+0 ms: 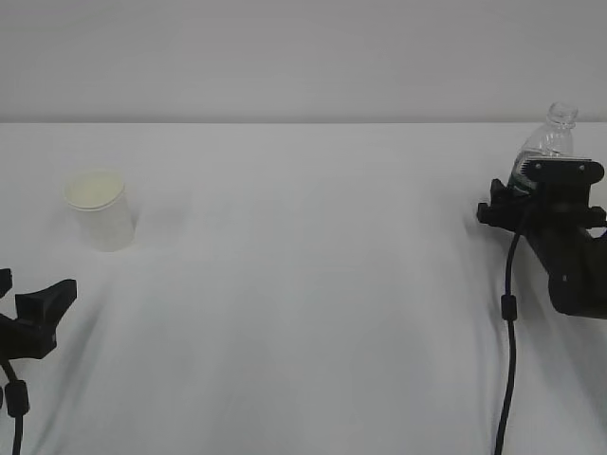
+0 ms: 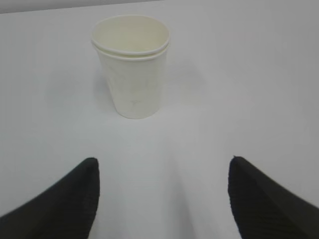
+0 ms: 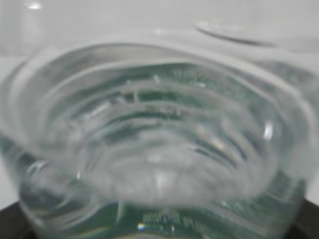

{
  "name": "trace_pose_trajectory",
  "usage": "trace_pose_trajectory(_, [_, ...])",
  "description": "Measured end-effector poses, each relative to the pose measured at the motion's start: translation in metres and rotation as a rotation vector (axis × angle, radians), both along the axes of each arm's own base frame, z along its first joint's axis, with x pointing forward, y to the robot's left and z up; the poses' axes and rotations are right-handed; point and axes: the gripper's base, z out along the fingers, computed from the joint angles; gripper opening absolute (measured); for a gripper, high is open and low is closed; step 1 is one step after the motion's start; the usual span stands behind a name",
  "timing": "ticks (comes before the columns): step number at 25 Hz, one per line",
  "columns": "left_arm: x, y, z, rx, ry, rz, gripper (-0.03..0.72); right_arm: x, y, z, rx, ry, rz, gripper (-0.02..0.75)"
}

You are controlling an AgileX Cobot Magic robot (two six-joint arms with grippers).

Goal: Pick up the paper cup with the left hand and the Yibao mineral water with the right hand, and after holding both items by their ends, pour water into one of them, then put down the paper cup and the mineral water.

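The small white tapered paper cup [image 2: 132, 67] stands upright on the white table [image 1: 303, 284], just ahead of the wide-spread, empty left end effector [image 2: 162, 196]. Well right of the cup, the clear ribbed plastic bottle [image 1: 550, 142] fills the right end effector [image 1: 555, 185]; whether it is gripped I cannot tell.

Both my arms are matte black. My left tool [image 1: 38, 308] ends in tapered, wedge-shaped fingers [image 2: 65, 199] whose inner pads carry a fine ribbed texture. A black cable hangs from it, with a thick cylindrical bead on the line. My right tool [image 1: 560, 185] is a blocky black housing with a flat rectangular top plate. Its own black cable drops beneath, also carrying a bead partway down.
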Motion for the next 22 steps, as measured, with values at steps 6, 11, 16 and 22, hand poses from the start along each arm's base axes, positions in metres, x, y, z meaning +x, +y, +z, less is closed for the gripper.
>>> trace_pose_trajectory(6, [0.0, 0.0, 0.0, 0.0, 0.0, 0.0, 0.573, 0.0045, 0.0009, 0.0014, 0.002, 0.006, 0.009, 0.592])
trace_pose_trajectory(11, [0.0, 0.0, 0.0, 0.0, 0.0, 0.0, 0.573, 0.0049, 0.0013, 0.0004, 0.003, 0.019, 0.014, 0.592])
trace_pose_trajectory(16, [0.0, 0.0, 0.0, 0.0, 0.0, 0.0, 0.573, 0.0047, 0.0014, -0.0001, 0.003, 0.025, 0.015, 0.558])
trace_pose_trajectory(22, [0.0, 0.0, 0.0, 0.0, 0.0, 0.0, 0.566, 0.0052, 0.0007, 0.0002, 0.002, 0.023, 0.016, 0.519])
